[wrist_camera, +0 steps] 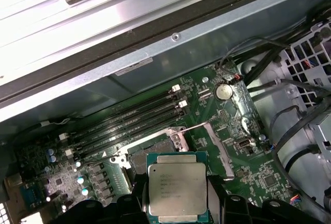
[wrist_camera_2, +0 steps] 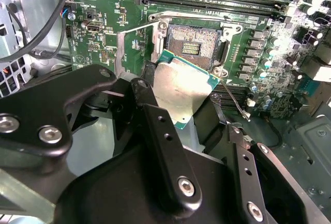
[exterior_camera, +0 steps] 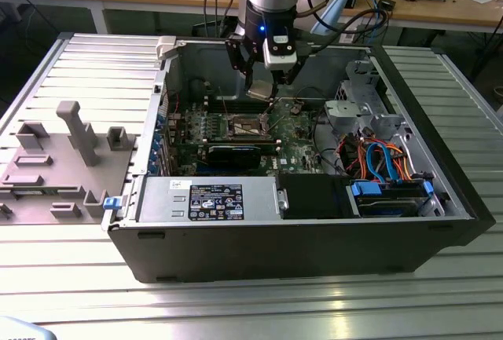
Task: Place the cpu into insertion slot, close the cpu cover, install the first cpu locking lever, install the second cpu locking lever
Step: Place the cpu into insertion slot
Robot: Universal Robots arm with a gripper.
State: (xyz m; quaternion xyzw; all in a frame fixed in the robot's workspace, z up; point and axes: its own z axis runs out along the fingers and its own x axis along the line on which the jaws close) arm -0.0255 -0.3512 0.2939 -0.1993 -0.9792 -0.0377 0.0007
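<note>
Black claw (wrist_camera_2: pixel 182 105) clamps the cpu (wrist_camera: pixel 177 190) by opposite edges, corner toward insertion slot (wrist_camera_2: pixel 194 45).

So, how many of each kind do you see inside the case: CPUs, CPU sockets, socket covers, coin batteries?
cpu: 1
insertion slot: 1
cpu cover: 1
coin cell battery: 1
Total: 4
</note>
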